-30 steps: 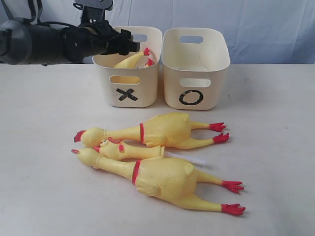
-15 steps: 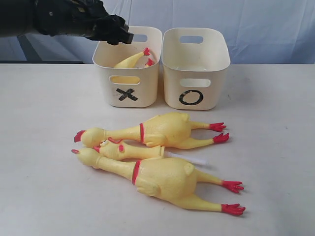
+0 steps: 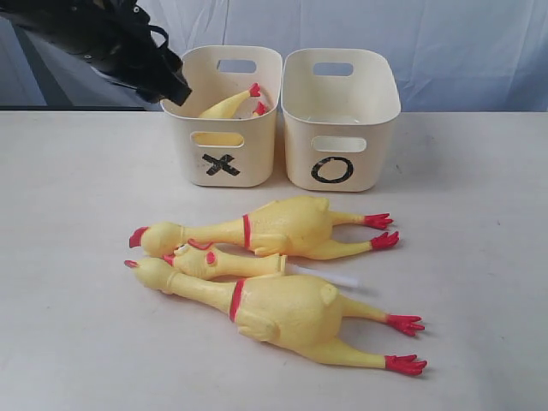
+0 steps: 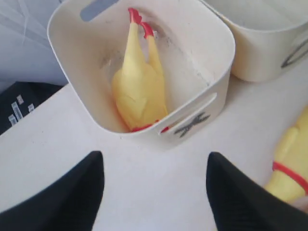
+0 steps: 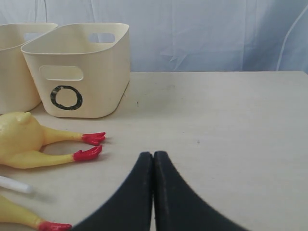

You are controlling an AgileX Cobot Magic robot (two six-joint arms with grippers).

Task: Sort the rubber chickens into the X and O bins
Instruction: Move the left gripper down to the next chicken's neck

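A small rubber chicken point(image 3: 227, 104) lies inside the X bin point(image 3: 224, 141), feet up against the far wall; the left wrist view shows this chicken point(image 4: 139, 91) in the X bin point(image 4: 77, 82) too. The O bin point(image 3: 338, 137) stands beside it on the right. Two large chickens point(image 3: 274, 224) point(image 3: 282, 310) lie on the table in front, a smaller chicken point(image 3: 218, 263) wedged between them. My left gripper point(image 3: 178, 92) hovers just left of the X bin, open and empty point(image 4: 154, 163). My right gripper point(image 5: 153, 155) is shut with nothing in it, well above the table right of the chickens' feet.
A thin white strip point(image 3: 330, 276) lies on the table between the two large chickens. A pale blue cloth backdrop point(image 3: 462, 43) hangs behind the bins. The table's far edge runs just behind the bins.
My left arm has drawn back to the left and upward, away from above the X bin. The small chicken stays in that bin. Nothing else moved.
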